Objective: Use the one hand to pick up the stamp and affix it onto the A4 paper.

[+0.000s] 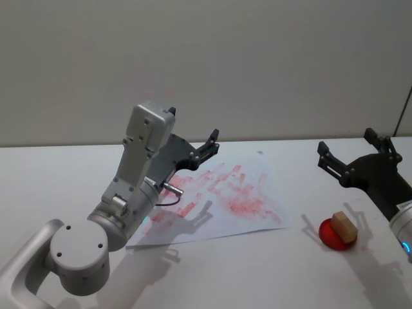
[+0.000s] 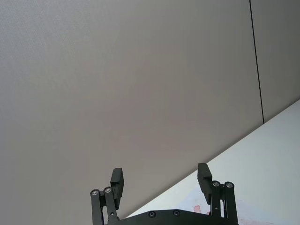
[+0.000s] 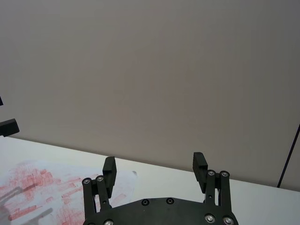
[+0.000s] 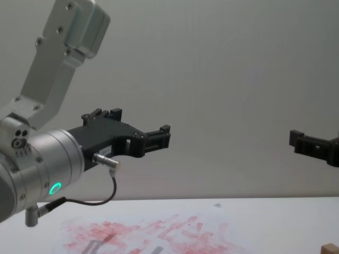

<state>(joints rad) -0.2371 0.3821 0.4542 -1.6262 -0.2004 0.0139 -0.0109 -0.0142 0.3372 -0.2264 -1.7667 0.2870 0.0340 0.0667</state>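
Note:
The stamp (image 1: 343, 226), a small light-brown wooden block, rests on a round red ink pad (image 1: 331, 236) at the table's right; its top corner (image 4: 331, 247) peeks in low in the chest view. The A4 paper (image 1: 232, 193) (image 4: 159, 233) (image 3: 37, 187), smeared with red prints, lies mid-table. My right gripper (image 1: 347, 145) (image 3: 154, 165) (image 4: 302, 142), the slim black hand with a blue light, hovers open above and behind the stamp, holding nothing. My left gripper (image 1: 211, 145) (image 2: 160, 177) (image 4: 161, 136) hangs open and raised over the paper's left part, also holding nothing.
The big silver left arm (image 1: 125, 206) with a looped black cable and green light stands over the paper's near-left corner. A plain grey wall (image 1: 257, 64) rises behind the white table (image 1: 257, 270). A thin dark line (image 1: 404, 109) runs down the wall at far right.

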